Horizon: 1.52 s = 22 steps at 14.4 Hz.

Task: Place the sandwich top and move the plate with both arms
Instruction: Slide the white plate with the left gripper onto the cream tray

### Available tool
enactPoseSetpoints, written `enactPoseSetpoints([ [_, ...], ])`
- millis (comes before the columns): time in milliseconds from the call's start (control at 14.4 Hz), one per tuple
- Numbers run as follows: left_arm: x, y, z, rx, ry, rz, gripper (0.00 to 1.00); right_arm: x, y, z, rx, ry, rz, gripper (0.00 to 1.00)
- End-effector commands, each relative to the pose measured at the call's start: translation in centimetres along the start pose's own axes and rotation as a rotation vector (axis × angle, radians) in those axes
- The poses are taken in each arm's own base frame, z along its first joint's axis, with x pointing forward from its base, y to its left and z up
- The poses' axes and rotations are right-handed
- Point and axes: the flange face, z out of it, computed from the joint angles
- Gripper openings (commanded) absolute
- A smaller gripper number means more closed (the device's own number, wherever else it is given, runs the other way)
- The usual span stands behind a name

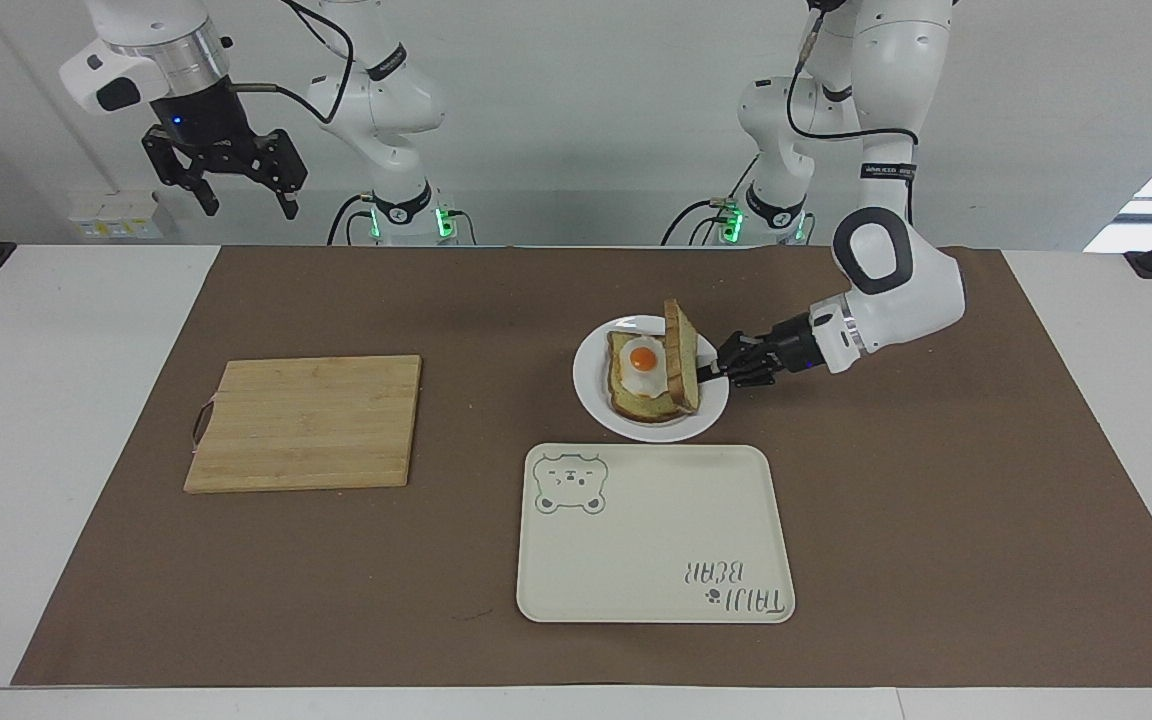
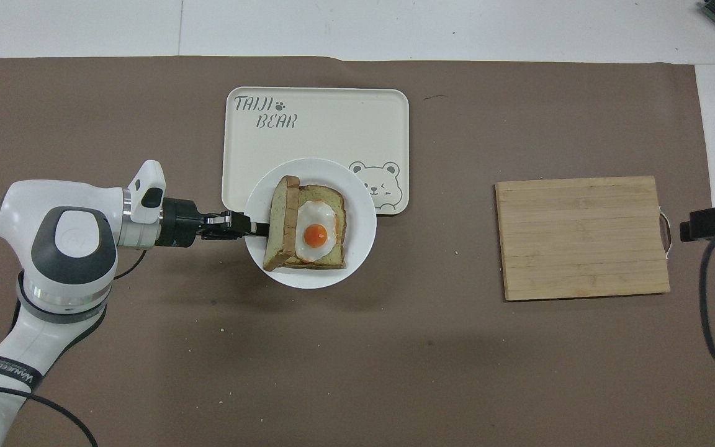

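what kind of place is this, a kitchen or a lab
Likely a robot lab, not a kitchen: two robot arms bolted at a table with a brown mat, plain white walls, and food props on a plate.

tray [image 1: 656, 560] bare, bread slice [image 1: 681, 355] upright on plate [image 1: 596, 400]

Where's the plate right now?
The plate is gripped at its rim by the left hand, raised at the tray's robot-side edge; overhead it overlaps that edge.
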Motion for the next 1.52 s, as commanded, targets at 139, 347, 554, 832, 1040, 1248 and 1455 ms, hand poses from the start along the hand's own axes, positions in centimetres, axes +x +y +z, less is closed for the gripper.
enactPoseSetpoints([
  [139, 7.4, -1.2, -0.8, 0.008, 0.007, 0.004, 0.00, -0.4, 0.1, 0.0, 0.011, 0.004, -0.023, 1.00],
  [347, 10.6, -3.2, 0.8, 0.016, 0.015, 0.006, 0.00, -0.4, 0.1, 0.0, 0.011, 0.004, -0.023, 1.00],
  [554, 13.5, -3.8, 1.3, 0.010, 0.038, 0.023, 0.00, -0.4, 0.1, 0.0, 0.011, 0.004, -0.023, 1.00],
  [832, 14.1, -4.9, 2.5, 0.032, 0.062, 0.010, 0.00, -0.4, 0.1, 0.1, 0.011, 0.003, -0.023, 1.00],
  [1040, 14.4, -5.7, 4.0, 0.057, 0.093, -0.001, 0.00, -0.4, 0.1, 0.1, 0.011, 0.003, -0.021, 1.00],
  [1248, 15.3, -7.0, 5.2, 0.058, 0.090, -0.026, 0.00, -0.4, 0.1, 0.1, 0.011, 0.004, -0.023, 1.00],
  [1455, 15.1, -7.2, 5.9, 0.061, 0.080, -0.025, 0.00, -0.4, 0.1, 0.1, 0.011, 0.006, -0.023, 1.00],
])
